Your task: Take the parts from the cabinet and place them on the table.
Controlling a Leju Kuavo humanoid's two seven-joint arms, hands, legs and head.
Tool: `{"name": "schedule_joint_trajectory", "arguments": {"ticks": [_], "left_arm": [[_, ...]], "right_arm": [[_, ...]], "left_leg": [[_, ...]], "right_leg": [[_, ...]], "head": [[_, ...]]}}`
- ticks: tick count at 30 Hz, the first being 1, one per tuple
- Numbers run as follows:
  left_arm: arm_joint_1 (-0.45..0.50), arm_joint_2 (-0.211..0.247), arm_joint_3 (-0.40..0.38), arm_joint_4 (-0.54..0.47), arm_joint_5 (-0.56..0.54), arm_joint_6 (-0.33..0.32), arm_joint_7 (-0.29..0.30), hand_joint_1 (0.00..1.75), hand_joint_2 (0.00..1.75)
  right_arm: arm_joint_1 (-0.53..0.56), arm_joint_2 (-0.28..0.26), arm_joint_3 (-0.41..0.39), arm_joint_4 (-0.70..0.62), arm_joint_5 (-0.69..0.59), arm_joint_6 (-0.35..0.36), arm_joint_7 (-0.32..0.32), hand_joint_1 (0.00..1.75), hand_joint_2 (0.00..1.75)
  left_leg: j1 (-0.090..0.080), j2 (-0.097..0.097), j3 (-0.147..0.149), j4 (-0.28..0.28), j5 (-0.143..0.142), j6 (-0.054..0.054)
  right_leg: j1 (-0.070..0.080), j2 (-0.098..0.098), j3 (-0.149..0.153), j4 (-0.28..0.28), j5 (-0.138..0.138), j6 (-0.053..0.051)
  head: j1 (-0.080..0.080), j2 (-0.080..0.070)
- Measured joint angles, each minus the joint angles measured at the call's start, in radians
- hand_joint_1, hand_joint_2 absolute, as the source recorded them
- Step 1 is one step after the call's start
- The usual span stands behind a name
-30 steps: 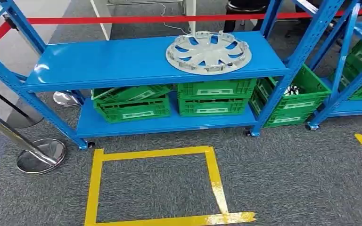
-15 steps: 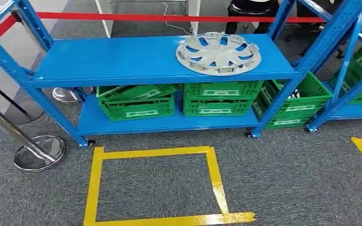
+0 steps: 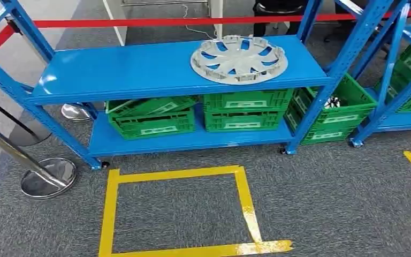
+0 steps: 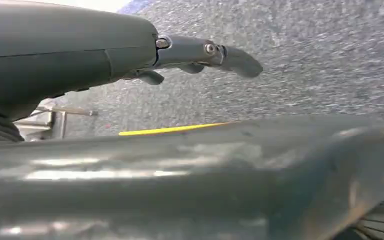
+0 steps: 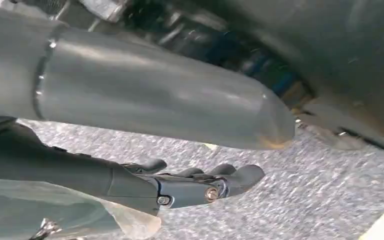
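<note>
A silver wheel cover [image 3: 238, 59] is seen lying flat on the right part of the blue rack's [image 3: 112, 72] top shelf. Green crates [image 3: 243, 110] are stored below it. The left hand [image 4: 200, 55] and right hand [image 5: 190, 186] are found over grey carpet, fingers loosely extended, nothing held.

White labels on green crates [image 3: 243, 111] — lettering too small to read.

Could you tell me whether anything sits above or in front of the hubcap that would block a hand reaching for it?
Nothing visible does. The hubcap lies alone on the rack's top shelf, open above and in front; blue uprights stand at the shelf's corners.
</note>
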Motion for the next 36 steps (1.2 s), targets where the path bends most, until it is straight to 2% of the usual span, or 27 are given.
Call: {"name": "schedule_joint_trajectory", "arguments": {"ticks": [1, 2, 3, 4, 6, 7, 8, 12, 13, 14, 16, 17, 18, 19, 20, 21, 22, 23, 24, 26, 28, 29, 32, 33, 34, 35, 36], "left_arm": [[0.0, 0.001, 0.0, 0.0, -0.004, 0.0, 0.0, 0.0, 0.0], [0.001, 0.001, 0.0, 0.0, -0.006, 0.0, 0.0, 0.0, 0.0], [0.003, 0.001, 0.0, 0.0, -0.007, 0.0, 0.0, 0.0, 0.0], [0.004, 0.001, 0.0, 0.0, -0.008, 0.0, 0.0, 0.0, 0.0], [0.002, 0.001, 0.0, 0.0, -0.013, 0.0, 0.0, 0.0, 0.0], [0.002, 0.001, 0.0, 0.0, -0.016, 0.0, -0.001, 0.0, 0.0], [0.0, 0.0, 0.0, 0.0, -0.016, 0.0, -0.001, 0.0, 0.0], [0.0, 0.001, 0.0, 0.0, -0.017, 0.0, -0.001, 0.0, 0.0], [0.0, 0.001, 0.0, 0.0, -0.017, 0.0, -0.001, 0.0, 0.0], [-0.002, 0.001, 0.0, 0.0, -0.018, 0.001, -0.001, 0.0, 0.0], [-0.004, -0.003, 0.0, 0.0, -0.019, 0.0, -0.001, 0.0, 0.0], [-0.004, -0.004, 0.0, 0.0, -0.019, 0.0, -0.001, 0.0, 0.0], [-0.004, -0.004, 0.0, 0.0, -0.019, 0.0, -0.001, 0.0, 0.0], [-0.003, -0.004, 0.0, 0.0, -0.019, 0.001, -0.001, 0.0, 0.0], [-0.002, -0.004, 0.0, 0.0, -0.019, 0.001, -0.001, 0.0, 0.0], [-0.001, -0.004, 0.0, 0.0, -0.02, 0.001, -0.001, 0.0, 0.0], [-0.002, -0.005, 0.0, 0.0, -0.02, 0.001, -0.001, 0.0, 0.0], [-0.004, -0.006, 0.0, 0.0, -0.022, 0.0, 0.0, 0.0, 0.0], [-0.005, -0.006, 0.0, 0.0, -0.024, 0.0, 0.0, 0.0, 0.0], [-0.007, -0.006, 0.0, 0.0, -0.026, -0.001, 0.004, 0.0, 0.0], [-0.01, -0.003, 0.0, 0.0, -0.026, -0.001, 0.004, 0.0, 0.0], [-0.009, -0.003, 0.0, 0.0, -0.026, -0.001, 0.004, 0.0, 0.0], [-0.009, -0.003, 0.0, 0.0, -0.026, -0.001, 0.004, 0.0, 0.0], [-0.006, -0.002, 0.001, 0.0, -0.024, -0.004, 0.004, 0.0, 0.0], [-0.002, 0.0, 0.001, 0.0, -0.019, -0.006, 0.004, 0.0, 0.0], [0.0, 0.002, 0.002, 0.0, -0.016, -0.009, 0.005, 0.0, 0.0], [0.0, 0.005, 0.003, 0.0, -0.015, -0.01, 0.006, 0.0, 0.0]], "right_arm": [[0.0, 0.0, -0.001, 0.0, -0.001, 0.002, -0.002, 0.0, 0.0], [0.001, 0.0, -0.002, 0.0, -0.001, 0.002, -0.002, 0.0, 0.0], [0.002, 0.0, -0.003, 0.0, -0.002, 0.003, -0.002, 0.0, 0.0], [0.001, 0.0, -0.006, 0.0, -0.004, 0.006, -0.002, 0.0, 0.0], [0.001, 0.0, -0.01, 0.0, -0.006, 0.012, -0.002, 0.0, 0.0], [0.001, 0.0, -0.011, 0.0, -0.006, 0.013, -0.003, 0.0, 0.0], [0.0, 0.0, -0.013, 0.0, -0.007, 0.014, -0.003, 0.0, 0.0], [-0.004, 0.0, -0.017, 0.0, -0.007, 0.015, -0.004, 0.0, 0.0], [-0.004, 0.0, -0.017, 0.0, -0.008, 0.017, -0.005, 0.0, 0.0], [-0.004, 0.0, -0.017, 0.0, -0.009, 0.02, -0.005, 0.0, 0.0], [-0.004, 0.0, -0.017, 0.0, -0.01, 0.024, -0.009, 0.0, 0.0], [-0.003, 0.0, -0.018, 0.0, -0.011, 0.024, -0.011, 0.0, 0.0], [-0.001, 0.0, -0.018, 0.0, -0.011, 0.027, -0.019, 0.0, 0.0], [-0.001, 0.0, -0.018, 0.0, -0.013, 0.029, -0.023, 0.0, 0.0], [-0.002, 0.0, -0.018, 0.0, -0.013, 0.03, -0.024, 0.0, 0.0], [-0.002, 0.0, -0.018, 0.0, -0.013, 0.031, -0.024, 0.0, 0.0], [-0.002, 0.0, -0.018, 0.0, -0.013, 0.032, -0.025, 0.0, 0.0], [-0.003, -0.001, -0.018, 0.0, -0.013, 0.034, -0.025, 0.0, 0.0], [-0.005, -0.001, -0.018, 0.0, -0.013, 0.034, -0.025, 0.0, 0.0], [-0.001, -0.002, -0.018, 0.0, -0.013, 0.037, -0.025, 0.0, 0.0], [-0.001, -0.002, -0.019, 0.0, -0.012, 0.037, -0.025, 0.0, 0.0], [0.0, -0.002, -0.019, 0.0, -0.011, 0.037, -0.025, 0.0, 0.0], [-0.004, -0.002, -0.019, 0.0, -0.011, 0.038, -0.025, 0.0, 0.0], [-0.002, -0.003, -0.019, 0.0, -0.01, 0.04, -0.024, 0.0, 0.0], [0.0, -0.002, -0.019, 0.0, -0.007, 0.04, -0.023, 0.0, 0.0], [0.0, -0.002, -0.019, 0.0, -0.004, 0.041, -0.022, 0.0, 0.0], [0.0, -0.001, -0.019, 0.0, 0.0, 0.041, -0.021, 0.0, 0.0]], "left_leg": [[0.002, 0.0, -0.038, 0.081, -0.032, -0.004], [0.004, 0.0, -0.064, 0.134, -0.045, -0.007], [0.007, 0.0, -0.069, 0.14, -0.032, -0.009], [0.009, 0.0, -0.055, 0.105, 0.001, -0.009], [0.011, 0.0, 0.023, -0.067, 0.101, -0.006], [0.012, 0.0, 0.052, -0.138, 0.12, -0.003], [0.007, 0.0, 0.064, -0.157, 0.103, -0.001], [0.005, -0.001, 0.065, -0.163, 0.1, 0.028], [0.009, -0.001, 0.068, -0.167, 0.102, 0.033], [0.008, -0.001, 0.068, -0.167, 0.099, 0.04], [0.006, 0.0, 0.07, -0.167, 0.095, 0.046], [0.004, 0.0, 0.071, -0.166, 0.092, 0.05], [0.003, 0.0, 0.074, -0.166, 0.09, 0.052], [0.002, -0.001, 0.079, -0.166, 0.086, 0.051], [0.001, -0.001, 0.088, -0.165, 0.08, 0.05], [0.001, -0.002, 0.098, -0.165, 0.073, 0.048], [0.001, -0.002, 0.106, -0.165, 0.066, 0.045], [-0.005, -0.002, 0.106, -0.163, 0.06, 0.038], [-0.004, -0.003, 0.103, -0.159, 0.058, 0.032], [-0.001, -0.002, 0.104, -0.166, 0.058, 0.024], [-0.001, -0.001, 0.116, -0.16, 0.043, 0.012], [-0.001, -0.001, 0.1, -0.12, 0.024, 0.005], [0.007, -0.001, -0.027, 0.108, -0.059, -0.008], [0.008, -0.001, -0.057, 0.15, -0.059, -0.01], [0.009, -0.001, -0.064, 0.144, -0.031, -0.012], [0.011, -0.001, -0.051, 0.094, 0.02, -0.011], [0.011, -0.001, -0.023, 0.011, 0.079, -0.01]], "right_leg": [[0.0, -0.001, 0.0, 0.0, -0.002, -0.002], [0.0, -0.001, 0.001, 0.001, -0.002, -0.002], [0.0, -0.001, 0.004, 0.001, -0.004, -0.002], [0.0, 0.001, 0.006, 0.001, -0.006, -0.002], [0.0, 0.002, 0.018, 0.001, -0.011, 0.005], [0.0, 0.002, 0.021, 0.001, -0.015, 0.009], [0.008, 0.003, 0.008, 0.006, -0.021, 0.018], [0.003, 0.001, 0.023, -0.002, -0.025, 0.042], [0.001, 0.002, 0.01, 0.015, -0.037, 0.046], [0.001, 0.002, -0.015, 0.06, -0.065, 0.047], [0.001, 0.002, -0.101, 0.219, -0.132, 0.05], [0.002, 0.002, -0.147, 0.291, -0.149, 0.05], [0.002, 0.002, -0.168, 0.315, -0.141, 0.051], [0.002, 0.002, -0.167, 0.297, -0.111, 0.049], [0.002, 0.002, -0.143, 0.232, -0.057, 0.046], [0.002, 0.002, -0.103, 0.136, 0.004, 0.04], [0.003, 0.002, -0.067, 0.052, 0.041, 0.035], [0.01, 0.002, -0.056, 0.04, 0.018, 0.032], [0.009, 0.002, -0.04, 0.025, 0.013, 0.028], [0.012, 0.005, -0.043, 0.028, 0.009, 0.021], [0.001, 0.004, -0.025, 0.011, 0.01, 0.013], [0.0, 0.001, -0.016, 0.008, 0.005, 0.006], [0.0, -0.001, -0.004, 0.008, -0.007, -0.001], [0.0, 0.0, 0.002, 0.008, -0.011, -0.001], [0.0, 0.002, 0.01, 0.008, -0.017, -0.001], [-0.001, 0.003, 0.02, 0.008, -0.024, 0.001], [-0.001, 0.005, 0.032, 0.008, -0.031, 0.004]], "head": [[0.002, 0.0], [0.0, 0.0], [0.001, 0.0], [0.0, 0.0], [0.0, 0.0], [0.0, 0.0], [0.0, 0.0], [0.003, 0.0], [0.004, 0.0], [0.008, 0.0], [0.01, 0.0], [0.011, 0.0], [0.011, 0.0], [0.011, 0.0], [0.011, 0.0], [0.011, 0.0], [0.011, 0.0], [0.01, 0.0], [0.01, 0.0], [0.006, 0.0], [0.007, 0.0], [-0.004, 0.0], [-0.004, 0.0], [-0.005, 0.0], [-0.005, 0.0], [-0.005, 0.0], [-0.005, 0.0]]}}
